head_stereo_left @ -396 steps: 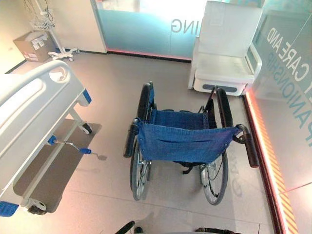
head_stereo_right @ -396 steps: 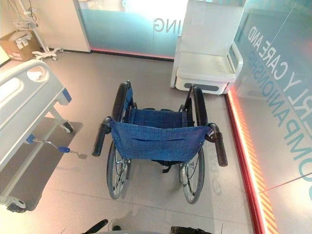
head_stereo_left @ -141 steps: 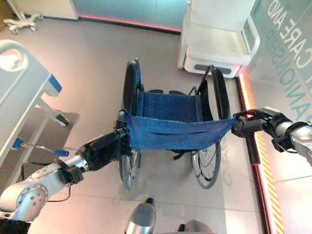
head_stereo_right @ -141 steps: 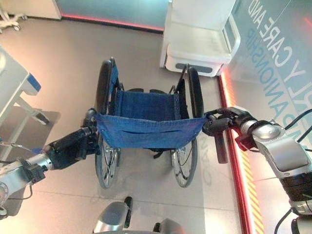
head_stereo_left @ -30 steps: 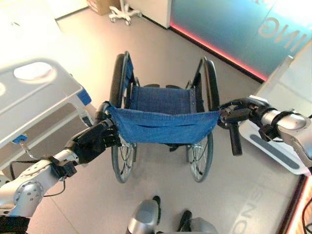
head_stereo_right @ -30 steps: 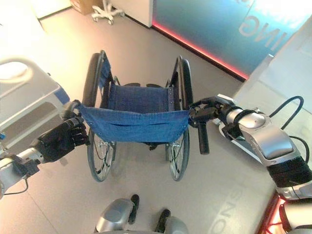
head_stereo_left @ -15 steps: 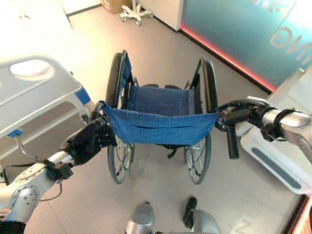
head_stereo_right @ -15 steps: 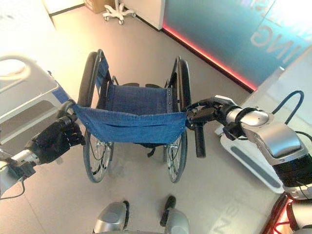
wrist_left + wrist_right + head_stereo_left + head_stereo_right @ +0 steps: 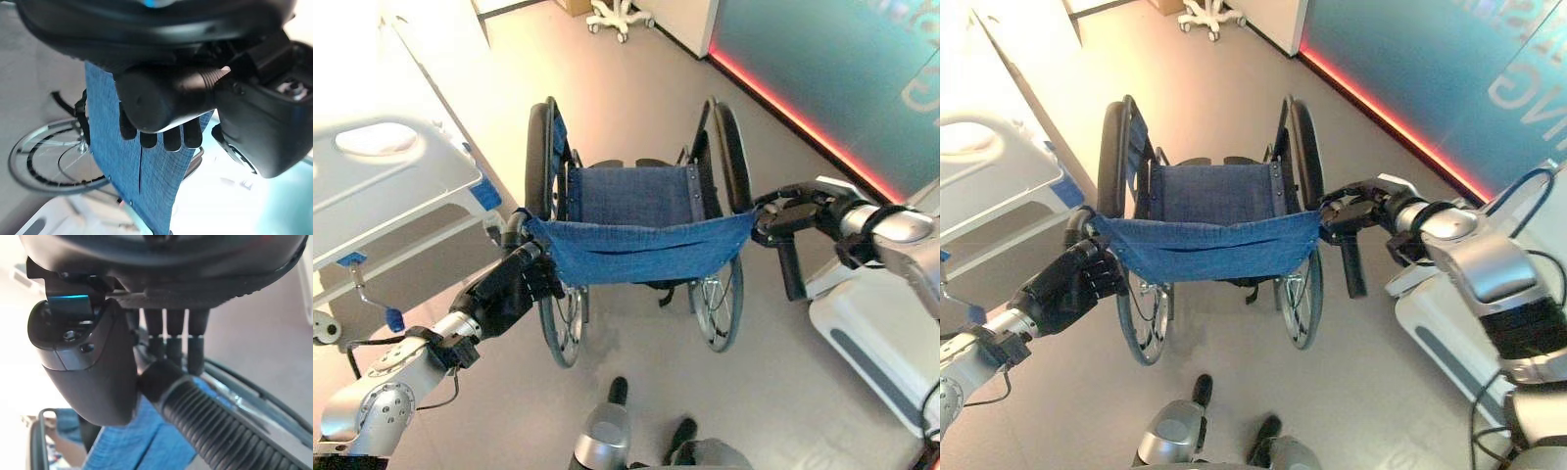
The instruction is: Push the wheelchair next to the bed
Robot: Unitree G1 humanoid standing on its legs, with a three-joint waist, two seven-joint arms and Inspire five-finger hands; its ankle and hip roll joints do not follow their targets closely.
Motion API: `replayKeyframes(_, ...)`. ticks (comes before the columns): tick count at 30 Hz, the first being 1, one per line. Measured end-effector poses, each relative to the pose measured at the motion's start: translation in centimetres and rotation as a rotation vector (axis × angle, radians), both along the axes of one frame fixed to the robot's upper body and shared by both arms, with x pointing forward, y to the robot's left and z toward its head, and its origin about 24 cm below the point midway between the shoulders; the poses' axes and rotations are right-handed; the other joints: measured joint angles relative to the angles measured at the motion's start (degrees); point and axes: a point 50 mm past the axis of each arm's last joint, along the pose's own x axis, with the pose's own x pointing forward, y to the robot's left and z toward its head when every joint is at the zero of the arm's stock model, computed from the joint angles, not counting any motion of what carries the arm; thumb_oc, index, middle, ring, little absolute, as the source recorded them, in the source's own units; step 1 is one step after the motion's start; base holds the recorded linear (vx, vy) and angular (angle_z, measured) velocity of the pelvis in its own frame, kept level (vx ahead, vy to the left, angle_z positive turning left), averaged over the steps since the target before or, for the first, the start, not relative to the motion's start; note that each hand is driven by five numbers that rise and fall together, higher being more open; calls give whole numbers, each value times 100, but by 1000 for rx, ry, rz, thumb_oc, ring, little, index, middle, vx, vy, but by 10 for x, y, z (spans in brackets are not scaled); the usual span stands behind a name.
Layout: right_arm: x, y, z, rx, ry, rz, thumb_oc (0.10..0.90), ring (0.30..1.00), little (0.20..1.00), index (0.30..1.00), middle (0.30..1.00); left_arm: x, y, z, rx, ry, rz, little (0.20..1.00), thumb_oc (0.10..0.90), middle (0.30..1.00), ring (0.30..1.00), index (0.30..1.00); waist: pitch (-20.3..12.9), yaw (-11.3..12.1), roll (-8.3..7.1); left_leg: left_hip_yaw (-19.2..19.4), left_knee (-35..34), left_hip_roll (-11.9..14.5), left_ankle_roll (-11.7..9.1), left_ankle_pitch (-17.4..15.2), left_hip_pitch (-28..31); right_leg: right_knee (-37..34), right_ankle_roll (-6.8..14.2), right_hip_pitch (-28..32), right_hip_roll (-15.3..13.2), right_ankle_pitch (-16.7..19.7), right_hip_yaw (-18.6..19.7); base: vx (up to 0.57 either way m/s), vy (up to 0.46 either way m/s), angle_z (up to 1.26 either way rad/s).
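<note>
Beside the bed (image 9: 391, 186), wheelchair (image 9: 631, 230) gripped by both hands.

Two silver-grey arms with dark wrist joints; left robot hand (image 9: 499, 294) and right robot hand (image 9: 798, 208) black

Both arms reach forward. The left hand (image 9: 504, 292) has its fingers curled around a grip; the right hand (image 9: 1363, 213) is clenched likewise.
</note>
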Motion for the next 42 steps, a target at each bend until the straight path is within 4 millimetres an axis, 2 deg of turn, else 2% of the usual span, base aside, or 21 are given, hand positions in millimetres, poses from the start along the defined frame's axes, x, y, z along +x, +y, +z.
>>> replayKeyframes(3,-5,-7,6,-34,6,9,400,300,300,300,300,-2,-2,0,-1,0,-22,300,400,300,300,300,-18,27,63,-5,-833,-44,-70,53,-473,-383,-1,384,138,-21,483,541,127,18)
replayKeyframes(7,-7,-11,2,-33,19,3,400,300,300,300,300,-7,-5,1,-49,12,-62,300,400,300,300,300,-36,281,111,-233,-1266,-168,33,790,-441,8,67,630,79,-640,1081,448,127,-25)
replayKeyframes(11,-7,-8,4,-31,-3,20,400,300,300,300,300,-7,-1,4,-49,16,-66,300,400,300,300,300,-63,343,44,-143,-813,-453,634,618,-343,979,335,460,-298,-841,552,445,177,-22)
replayKeyframes(12,-7,-8,5,-30,-10,22,400,300,300,300,300,-3,2,6,-51,9,-72,300,400,300,300,300,-66,356,31,-143,-824,-565,943,610,-246,1696,598,196,-408,-878,412,480,226,0)
replayKeyframes(15,-9,-11,3,-15,-13,8,400,300,300,300,300,8,3,14,-25,-6,-78,300,400,300,300,300,-88,193,-93,178,-913,-670,1210,463,-66,3738,1429,-667,-607,-506,754,298,144,35)
replayKeyframes(19,-10,-11,1,0,-22,10,400,300,300,300,300,12,7,24,26,-15,-71,300,400,300,300,300,-82,76,-204,310,-1341,-743,1262,453,337,3784,1078,-1092,-554,-513,714,245,-6,17)
replayKeyframes(20,-11,-9,2,0,-27,19,400,300,300,300,300,13,9,25,30,-11,-66,300,400,300,300,300,-74,63,-184,303,-1500,-753,1262,453,486,3306,529,-1224,-551,-856,516,191,-84,1)
replayKeyframes(22,-11,-8,2,14,-24,26,400,300,300,300,300,14,13,26,30,-10,-60,300,400,300,300,300,-71,61,-182,298,-1495,-768,1224,431,543,2231,357,-1367,-530,-897,275,228,-96,2)
replayKeyframes(23,-10,-7,1,26,-16,29,400,300,300,300,300,14,15,26,36,-9,-53,300,400,300,300,300,-55,38,-206,257,-1349,-814,1124,353,542,1503,92,-1470,-547,-592,128,212,-70,13)
replayKeyframes(24,-10,-8,0,32,-15,30,400,300,300,300,300,13,16,25,34,-7,-47,300,400,300,300,300,-53,-9,-204,171,-1226,-856,1031,279,537,1311,32,-1518,-539,-198,99,284,-129,50)
replayKeyframes(25,-11,-8,-5,33,1,29,400,300,300,300,300,12,17,23,30,0,-44,300,400,300,300,300,-50,-154,-212,-13,-1047,-921,922,167,564,1036,222,-1512,-600,460,165,346,-203,43)
replayKeyframes(26,-11,-8,-4,25,0,33,400,300,300,300,300,9,17,21,23,-4,-41,300,400,300,300,300,-66,-158,-151,-267,-1026,-908,855,-26,635,1456,430,-1712,-621,375,235,528,-332,15)
replayKeyframes(27,-10,-6,1,26,-14,50,400,300,300,300,300,7,18,17,8,-18,-25,300,400,300,300,300,-50,-150,-76,-137,-960,-881,1154,-238,674,1663,542,-2058,-908,345,292,478,-308,-9)
replayKeyframes(28,-11,-5,2,27,-17,55,400,300,300,300,300,7,19,15,3,-17,-18,300,400,300,300,300,-47,-258,-73,41,-881,-858,1167,-310,677,1487,644,-2141,-1193,424,294,587,-341,20)
replayKeyframes(29,-11,-4,2,27,-18,58,400,300,300,300,300,6,20,14,6,-11,-11,300,400,300,300,300,-44,-395,-61,83,-884,-867,1112,-377,729,1144,823,-2222,-1533,577,285,550,-304,56)
replayKeyframes(31,-13,0,2,42,-5,66,400,300,300,300,300,5,23,16,21,-13,5,300,400,300,300,300,-34,-431,-43,50,-664,-726,1061,-532,744,533,765,-2229,-1655,830,296,474,-247,43)
replayKeyframes(35,-17,5,-10,57,85,77,400,300,300,300,300,2,33,22,64,-21,74,300,400,300,300,300,-38,-430,-228,24,-138,-281,489,-1162,1082,920,505,-1702,-835,1092,168,537,-200,60)
replayKeyframes(36,-17,6,-12,57,97,83,400,300,300,300,300,-2,34,21,71,-13,86,300,400,300,300,300,-75,-455,-162,-31,-73,-110,325,-1247,1134,932,485,-1622,-683,940,108,440,-191,32)
replayKeyframes(39,-16,5,-11,85,105,97,400,300,300,300,300,-10,33,17,48,-14,101,300,400,300,300,300,-77,-225,-172,-670,1699,-23,-330,-702,441,1184,188,-1578,-471,535,137,373,-161,-2)
replayKeyframes(41,-15,5,-6,82,79,103,400,300,300,300,300,-16,30,8,14,-1,104,300,400,300,300,300,-80,-74,-49,-1097,2124,-147,-369,-332,244,1408,52,-1589,-387,447,89,387,-172,-42)
replayKeyframes(42,-14,4,-5,85,67,104,400,300,300,300,300,-18,28,4,-6,4,104,300,400,300,300,300,-89,72,-22,-1242,2394,-234,-594,-20,123,1628,-157,-1661,-408,318,-135,375,-134,-53)
